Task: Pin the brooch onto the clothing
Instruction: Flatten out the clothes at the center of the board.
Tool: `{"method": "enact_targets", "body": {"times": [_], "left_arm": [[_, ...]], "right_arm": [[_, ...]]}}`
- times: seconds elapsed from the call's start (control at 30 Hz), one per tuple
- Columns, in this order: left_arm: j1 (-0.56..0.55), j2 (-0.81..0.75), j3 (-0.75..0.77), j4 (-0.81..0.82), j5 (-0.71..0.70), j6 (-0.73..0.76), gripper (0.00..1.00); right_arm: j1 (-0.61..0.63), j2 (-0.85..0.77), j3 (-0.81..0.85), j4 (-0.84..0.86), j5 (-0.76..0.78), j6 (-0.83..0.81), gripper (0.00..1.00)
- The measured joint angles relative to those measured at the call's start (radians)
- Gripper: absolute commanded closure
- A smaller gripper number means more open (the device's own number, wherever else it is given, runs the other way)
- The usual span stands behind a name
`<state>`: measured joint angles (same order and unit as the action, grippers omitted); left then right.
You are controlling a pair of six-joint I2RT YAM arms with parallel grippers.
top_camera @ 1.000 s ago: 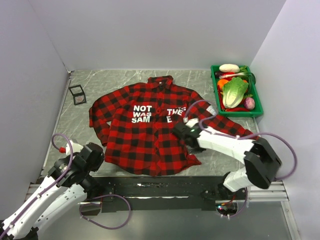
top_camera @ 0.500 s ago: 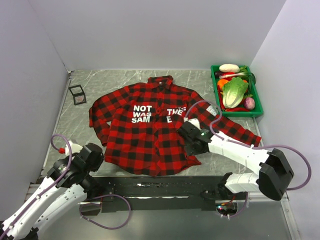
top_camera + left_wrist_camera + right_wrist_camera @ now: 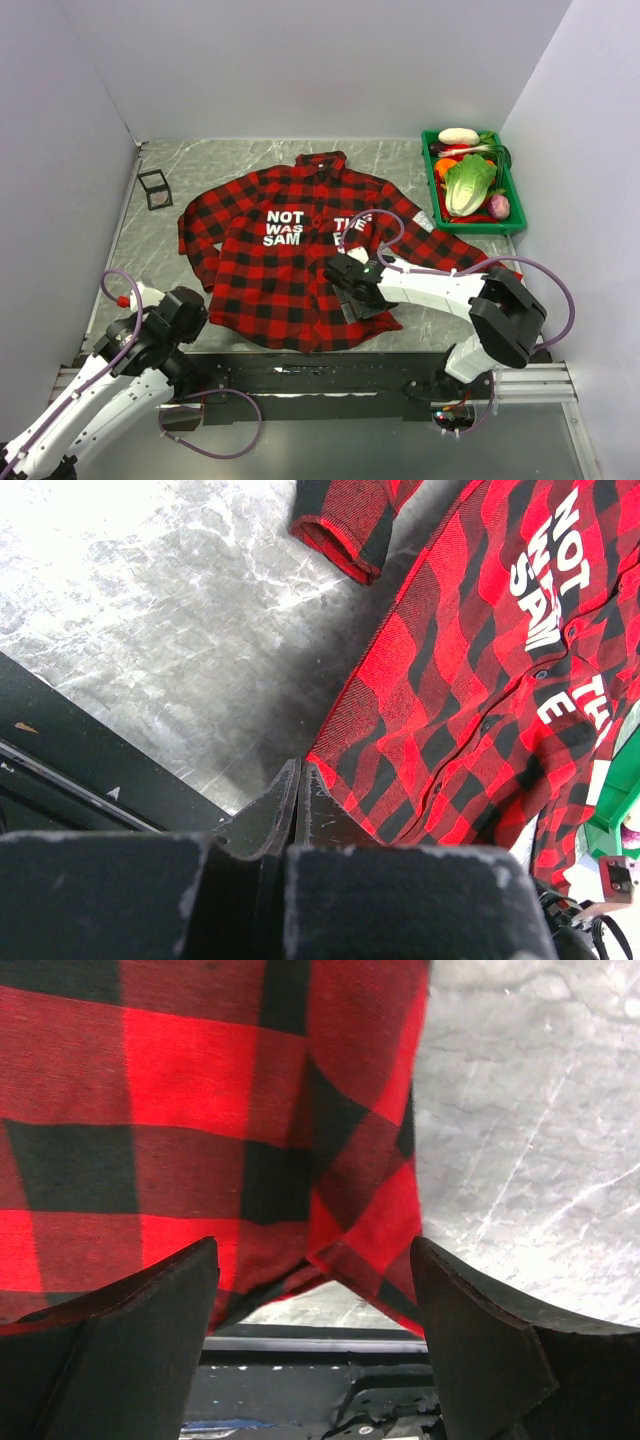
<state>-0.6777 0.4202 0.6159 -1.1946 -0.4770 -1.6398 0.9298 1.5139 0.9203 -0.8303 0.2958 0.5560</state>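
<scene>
While the shirt (image 3: 285, 265) is lying spread flat, front up, on the grey marbled table (image 3: 200, 165), I am holding my right gripper (image 3: 312, 1260) over its lower hem, on the side toward my right arm. My fingers (image 3: 140, 1320) there are standing wide apart, with nothing between them and only plaid cloth below. I cannot tell whether they are touching the cloth. Through my right wrist camera a corner of the hem is folding down toward the table's dark front edge, with bare marble showing beside it. My left gripper (image 3: 299, 790) is hanging low at the near left corner of the table, just off the shirt's bottom-left hem, its fingers pressed together and holding nothing. The brooch is too small for me to pick out in any view. A green basket (image 3: 480, 228) of vegetables is sitting at the far right corner, beyond the shirt's sleeve, and a small black open case (image 3: 155, 188) is sitting near the left wall.
</scene>
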Motion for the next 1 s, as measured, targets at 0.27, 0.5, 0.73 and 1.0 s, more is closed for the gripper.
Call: {"method": "enact_targets", "body": {"times": [0.27,0.5,0.73,1.0], "left_arm": [[0.000,0.000,0.000,0.000,0.000,0.000,0.99],[0.000,0.000,0.000,0.000,0.000,-0.001,0.99],[0.000,-0.005,0.000,-0.001,-0.002,-0.005,0.99],[0.000,-0.006,0.000,-0.002,-0.007,-0.004,0.99]], "right_arm": [[0.010,0.062,0.011,0.005,0.065,0.034,0.41],[0.006,0.135,0.016,-0.031,0.134,0.089,0.66],[-0.089,0.076,0.007,-0.030,0.129,0.077,0.76],[-0.296,-0.118,-0.056,0.025,0.011,-0.010,0.76]]}}
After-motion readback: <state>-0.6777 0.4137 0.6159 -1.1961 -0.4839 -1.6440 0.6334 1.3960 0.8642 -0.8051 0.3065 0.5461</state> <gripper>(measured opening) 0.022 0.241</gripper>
